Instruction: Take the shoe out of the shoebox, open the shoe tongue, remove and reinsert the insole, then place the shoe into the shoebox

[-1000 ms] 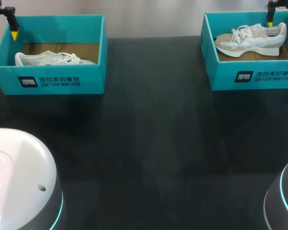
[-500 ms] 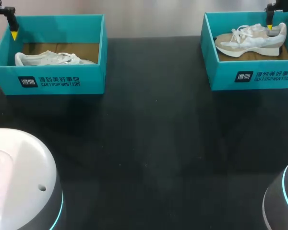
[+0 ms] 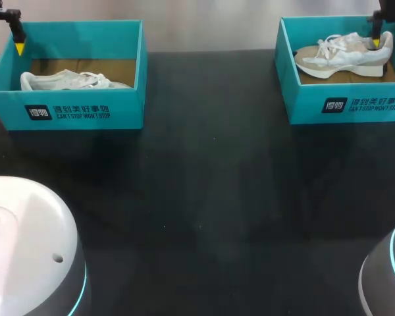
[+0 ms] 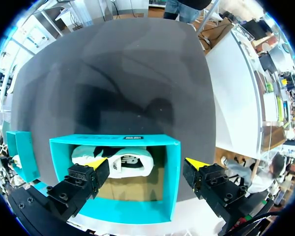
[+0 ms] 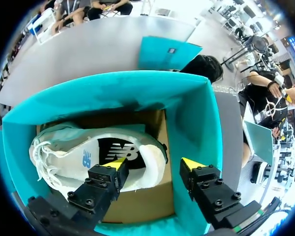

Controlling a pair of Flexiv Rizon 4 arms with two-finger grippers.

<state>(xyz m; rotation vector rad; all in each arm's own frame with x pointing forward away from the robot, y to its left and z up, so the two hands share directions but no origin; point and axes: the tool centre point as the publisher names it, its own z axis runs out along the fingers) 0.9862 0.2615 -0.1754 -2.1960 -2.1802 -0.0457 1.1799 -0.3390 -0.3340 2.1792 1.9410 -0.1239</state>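
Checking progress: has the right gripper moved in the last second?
Yes. The right gripper has dropped lower into the right shoebox and shifted rightward, one tip now at the shoe heel.

The left gripper [image 4: 146, 163] and right gripper [image 5: 154, 163] share blocky black fingers [image 4: 78, 183] dotted with round screws [image 4: 63, 196] and capped by yellow wedge tips [image 4: 96, 162]; a white domed base [image 3: 26, 237] at 8 o'clock and a grey base [image 3: 390, 276] at 4 o'clock are rimmed in glowing cyan.

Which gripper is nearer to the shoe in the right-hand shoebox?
Right. The right gripper hovers open just above the heel end of that shoe. The left gripper is far across the table, open above the other shoebox.
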